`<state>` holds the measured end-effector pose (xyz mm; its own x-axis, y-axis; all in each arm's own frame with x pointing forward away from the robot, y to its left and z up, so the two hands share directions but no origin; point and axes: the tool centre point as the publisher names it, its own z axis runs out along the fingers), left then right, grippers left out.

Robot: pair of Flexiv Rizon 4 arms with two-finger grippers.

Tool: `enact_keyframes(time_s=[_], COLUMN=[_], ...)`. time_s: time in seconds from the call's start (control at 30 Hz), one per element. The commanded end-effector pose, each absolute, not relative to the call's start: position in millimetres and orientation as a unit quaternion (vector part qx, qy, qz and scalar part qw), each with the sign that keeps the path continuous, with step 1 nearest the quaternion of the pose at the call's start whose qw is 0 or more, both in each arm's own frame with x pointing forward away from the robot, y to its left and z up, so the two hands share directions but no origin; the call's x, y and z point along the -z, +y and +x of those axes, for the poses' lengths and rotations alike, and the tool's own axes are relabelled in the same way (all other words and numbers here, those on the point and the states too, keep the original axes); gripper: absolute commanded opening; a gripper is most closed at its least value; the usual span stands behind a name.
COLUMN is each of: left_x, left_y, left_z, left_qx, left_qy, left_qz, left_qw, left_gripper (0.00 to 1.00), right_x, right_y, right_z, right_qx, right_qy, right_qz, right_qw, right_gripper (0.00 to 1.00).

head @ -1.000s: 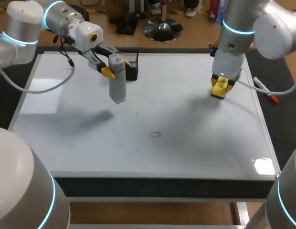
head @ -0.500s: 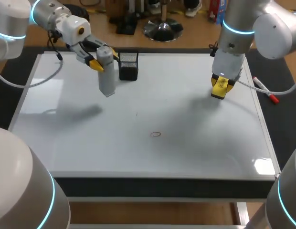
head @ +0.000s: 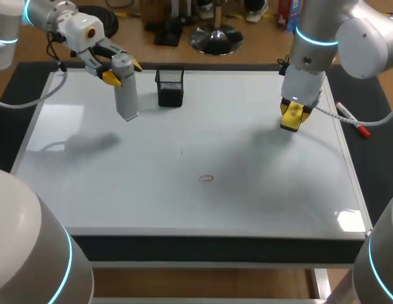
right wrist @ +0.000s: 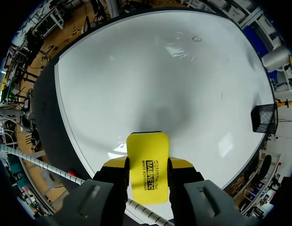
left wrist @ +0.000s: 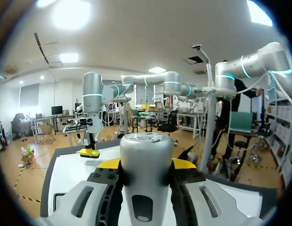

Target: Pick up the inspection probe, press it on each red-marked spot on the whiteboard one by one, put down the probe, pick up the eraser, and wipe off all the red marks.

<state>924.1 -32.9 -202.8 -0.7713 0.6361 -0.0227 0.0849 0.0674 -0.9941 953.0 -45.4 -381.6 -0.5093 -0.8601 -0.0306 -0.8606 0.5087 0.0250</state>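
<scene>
Inspection probe (head: 126,95), a grey cylinder, is held by its upper end in the left tool (head: 122,71), whose yellow tips are closed on it from two sides. The body hangs below the tool, well above the far left part of the whiteboard (head: 260,190). A black mesh holder (head: 170,87) stands just beside the probe, on the side toward the right tool (right wrist: 147,164). That tool is clamped on the yellow eraser (right wrist: 147,146), which is held above the board's right edge. A small red ring (head: 206,178) lies well apart from both tools, toward the robot.

Several faults are judged possible. Because the probe is gripped only near its top, it could tilt or topple if it is released before its base is seated. The holder could be knocked if the probe is swung toward it. The ring could be missed if the eraser's sweep is kept short.

Compared with a second ago, the probe has been carried away from the holder, toward the far left corner. The right tool and eraser are unchanged.
</scene>
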Motion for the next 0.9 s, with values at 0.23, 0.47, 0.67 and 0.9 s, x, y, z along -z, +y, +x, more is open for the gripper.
enact_keyframes(time_s=[0.23, 0.47, 0.67, 0.9], left_x=[205.7, 204.0, 204.0, 204.0], left_y=[-21.7, -20.7, -20.7, -20.7], left_z=[930.2, 931.1, 931.1, 931.1], left_qx=[-0.634, -0.637, -0.637, -0.637], left_qy=[-0.694, -0.693, -0.693, -0.693], left_qz=[-0.258, -0.258, -0.258, -0.258], left_qw=[0.222, 0.219, 0.219, 0.219], left_gripper=[0.00, 0.00, 0.00, 0.00], right_x=[380.6, 380.6, 380.6, 380.6], right_y=[-46.2, -46.2, -46.2, -46.2], right_z=[953.1, 953.1, 953.1, 953.1], right_qx=[-0.017, -0.017, -0.017, -0.017], right_qy=[0.868, 0.868, 0.868, 0.868], right_qz=[-0.496, -0.496, -0.496, -0.496], right_qw=[0.006, 0.006, 0.006, 0.006], right_gripper=[0.00, 0.00, 0.00, 0.00])
